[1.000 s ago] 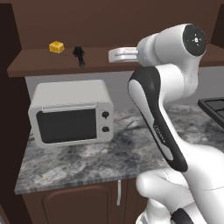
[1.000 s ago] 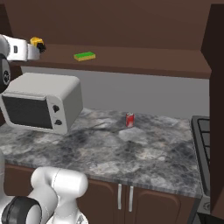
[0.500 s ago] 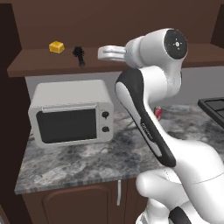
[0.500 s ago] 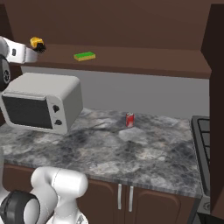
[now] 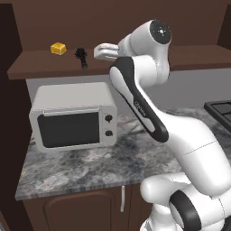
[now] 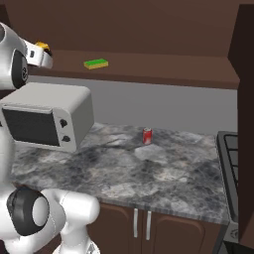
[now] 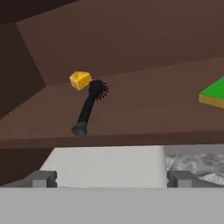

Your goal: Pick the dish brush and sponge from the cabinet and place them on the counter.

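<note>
Here, the gripper [image 5: 104, 50] is hovering with its jaws spread wide and nothing between them, level with the cabinet [image 5: 40, 71] shelf. The dish brush [image 7: 89, 107] is lying on that shelf just ahead, handle end nearest the shelf's front edge, a yellow block [image 7: 80, 80] behind its bristles. The sponge [image 6: 96, 63] is resting further along the shelf. The reach for the brush appears to be underway; next, the fingers need to straddle the handle and close.

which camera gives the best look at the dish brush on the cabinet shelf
The hand view: the dish brush lies whole there, black handle and bristle head clear, beside a yellow block. The left base view shows it small and dark.
</note>
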### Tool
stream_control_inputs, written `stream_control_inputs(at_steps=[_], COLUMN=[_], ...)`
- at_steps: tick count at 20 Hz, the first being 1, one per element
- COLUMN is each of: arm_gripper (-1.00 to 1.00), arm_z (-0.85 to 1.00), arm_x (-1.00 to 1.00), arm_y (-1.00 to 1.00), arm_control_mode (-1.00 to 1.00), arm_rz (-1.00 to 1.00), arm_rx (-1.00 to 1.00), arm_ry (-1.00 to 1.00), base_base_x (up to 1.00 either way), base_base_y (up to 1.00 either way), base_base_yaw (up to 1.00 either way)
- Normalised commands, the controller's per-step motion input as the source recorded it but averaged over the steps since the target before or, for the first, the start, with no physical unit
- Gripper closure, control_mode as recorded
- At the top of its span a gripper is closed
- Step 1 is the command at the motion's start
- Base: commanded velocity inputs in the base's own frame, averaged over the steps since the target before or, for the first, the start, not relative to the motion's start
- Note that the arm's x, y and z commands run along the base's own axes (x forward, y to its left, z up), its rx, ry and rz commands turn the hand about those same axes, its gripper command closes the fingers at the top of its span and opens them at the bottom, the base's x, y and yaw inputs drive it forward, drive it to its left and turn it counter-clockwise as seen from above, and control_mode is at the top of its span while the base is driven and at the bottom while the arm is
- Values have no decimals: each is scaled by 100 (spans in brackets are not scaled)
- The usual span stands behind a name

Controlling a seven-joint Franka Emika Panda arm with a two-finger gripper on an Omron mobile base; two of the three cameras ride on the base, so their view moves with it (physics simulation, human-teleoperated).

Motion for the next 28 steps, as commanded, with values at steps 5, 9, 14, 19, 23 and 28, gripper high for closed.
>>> stream_control_inputs(at_steps=[5,9,14,19,23,28], arm_gripper=[-100,-100,-100,-100,-100,-100], arm_z=[-7,-16,-17,-22,-27,-28], arm_x=[41,27,42,61,64,65], arm_y=[34,53,23,15,17,21], arm_control_mode=[-100,-100,-100,-100,-100,-100], arm_rz=[1,0,0,0,0,0], arm_rx=[-5,-7,-2,-3,-3,-2], arm_ry=[2,0,0,0,1,3], base_base_x=[0,0,0,0,0,0], base_base_y=[0,0,0,0,0,0], base_base_yaw=[0,0,0,0,0,0])
